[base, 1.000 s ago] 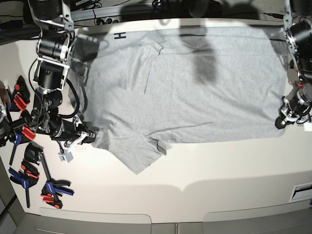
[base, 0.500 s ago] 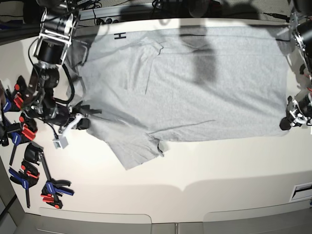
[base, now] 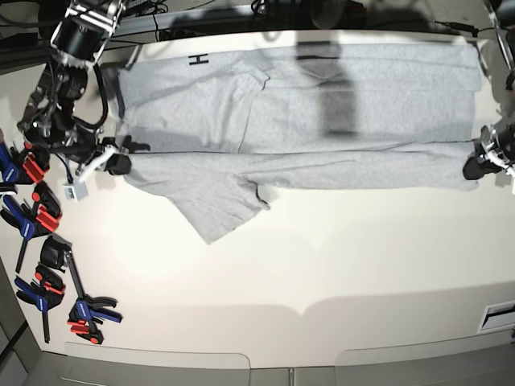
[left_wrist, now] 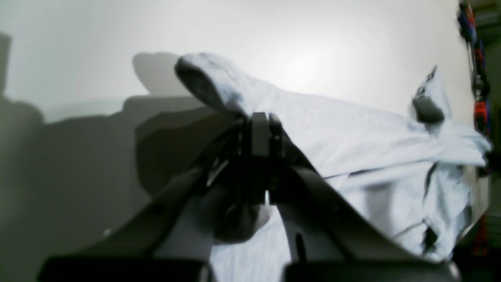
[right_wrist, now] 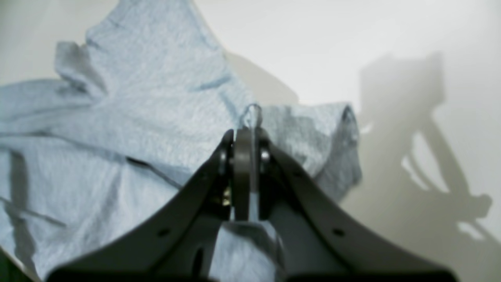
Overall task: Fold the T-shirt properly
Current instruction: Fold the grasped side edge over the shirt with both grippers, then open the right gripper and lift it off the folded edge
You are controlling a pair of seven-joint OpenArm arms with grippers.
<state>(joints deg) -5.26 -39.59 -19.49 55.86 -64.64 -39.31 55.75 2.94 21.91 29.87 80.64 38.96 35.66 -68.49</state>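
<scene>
Both jaws, clamped on the T-shirt (base: pixel 306 104), are carrying its near edge farther up the table (base: pixel 322 265); left gripper (base: pixel 476 166) and right gripper (base: pixel 119 163) are pinching opposite ends, halving the shirt lengthwise.

Both tools have carried the near edge of the light heather-grey cotton T-shirt (base: pixel 322 112) away from the front of the white surface (base: pixel 322 265), toward the far side. The right tool (base: pixel 121 163) has risen from beside the lower sleeve, the left tool (base: pixel 476 167) likewise at the hem. Between them the cloth now forms a straight fold line, and the sleeve trails below it.
</scene>
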